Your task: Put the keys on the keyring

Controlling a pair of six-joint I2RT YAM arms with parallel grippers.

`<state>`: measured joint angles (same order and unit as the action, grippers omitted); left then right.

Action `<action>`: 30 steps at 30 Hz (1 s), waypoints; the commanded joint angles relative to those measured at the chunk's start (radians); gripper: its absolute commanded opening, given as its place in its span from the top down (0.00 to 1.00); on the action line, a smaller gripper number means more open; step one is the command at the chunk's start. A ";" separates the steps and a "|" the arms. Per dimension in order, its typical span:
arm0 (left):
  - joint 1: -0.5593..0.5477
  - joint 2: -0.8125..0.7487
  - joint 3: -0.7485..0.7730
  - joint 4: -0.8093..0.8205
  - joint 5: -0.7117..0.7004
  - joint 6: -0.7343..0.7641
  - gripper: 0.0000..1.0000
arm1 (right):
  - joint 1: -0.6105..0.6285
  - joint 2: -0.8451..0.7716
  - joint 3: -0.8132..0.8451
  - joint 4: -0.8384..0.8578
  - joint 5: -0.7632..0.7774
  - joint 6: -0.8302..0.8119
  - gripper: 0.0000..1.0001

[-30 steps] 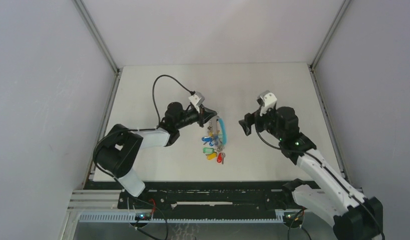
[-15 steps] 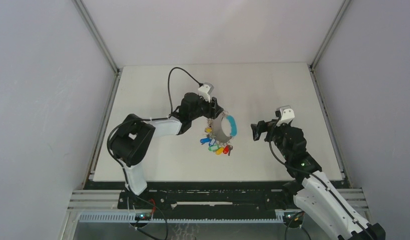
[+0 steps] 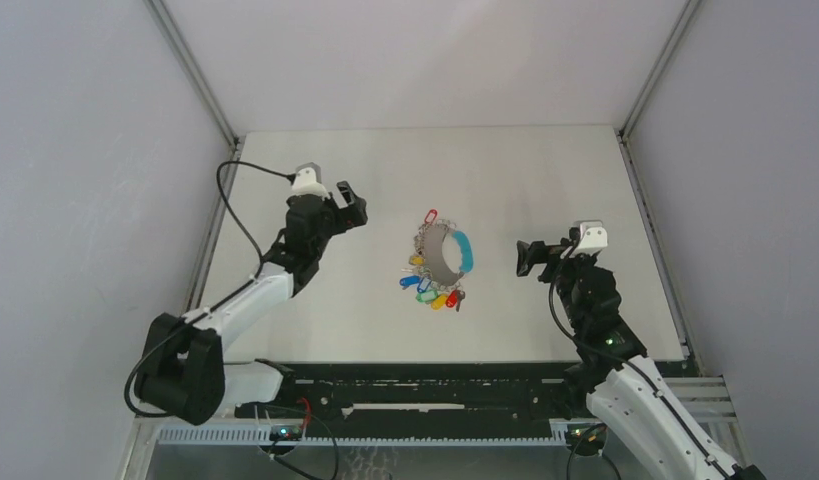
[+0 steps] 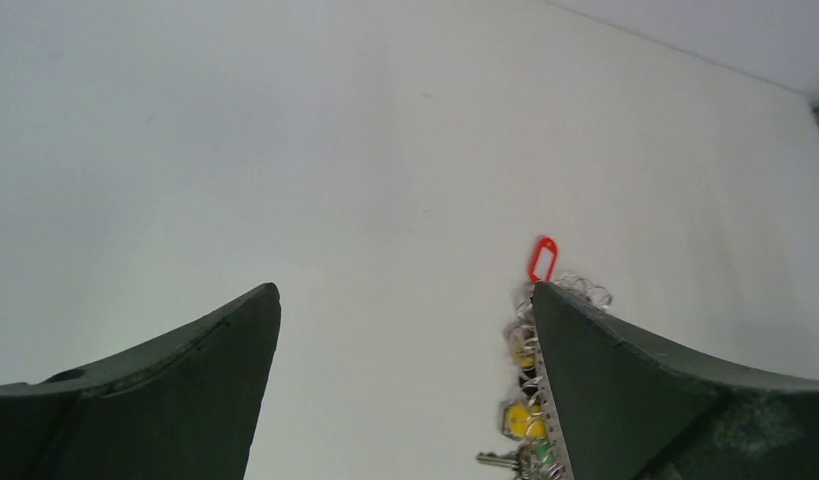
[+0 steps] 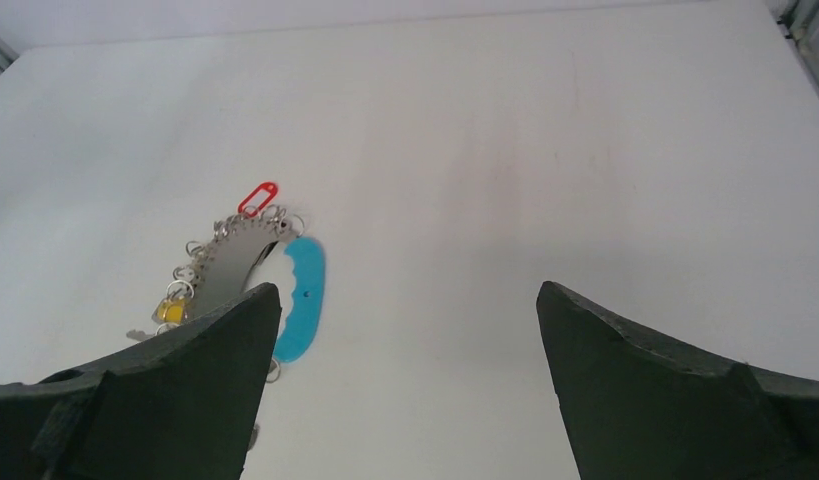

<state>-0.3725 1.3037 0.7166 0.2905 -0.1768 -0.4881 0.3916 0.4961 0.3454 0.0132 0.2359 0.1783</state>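
The left gripper [image 3: 348,203] hangs near the table's left edge and the right gripper [image 3: 526,258] nearer its right edge, both with fingers wide and empty. The keyring [image 3: 446,255] lies mid-table between the 2, its long axis running from far edge to near edge and its blue side facing right. The keys [image 3: 430,293] cluster along its left and near rim.

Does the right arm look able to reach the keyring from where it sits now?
Probably yes. The right end effector is open and the keyring is off to its left, with only bare table between them. The left end effector is off on the far side, clear of the path.
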 commanded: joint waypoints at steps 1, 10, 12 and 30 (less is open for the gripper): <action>-0.011 -0.125 -0.036 -0.219 -0.268 0.036 0.00 | -0.010 -0.017 -0.017 0.063 0.056 -0.004 0.00; -0.010 -0.395 -0.209 -0.115 -0.449 0.117 0.00 | -0.011 -0.026 -0.031 0.094 0.081 -0.035 0.00; -0.012 -0.427 -0.243 -0.061 -0.439 0.142 0.00 | -0.011 -0.028 -0.032 0.086 0.088 -0.039 0.00; -0.011 -0.519 -0.349 0.094 -0.459 0.170 0.00 | -0.011 -0.070 -0.063 0.081 0.162 -0.055 0.00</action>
<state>-0.3813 0.8127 0.3954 0.3214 -0.6155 -0.3294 0.3855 0.4397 0.2825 0.0597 0.3813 0.1368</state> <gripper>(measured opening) 0.996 0.997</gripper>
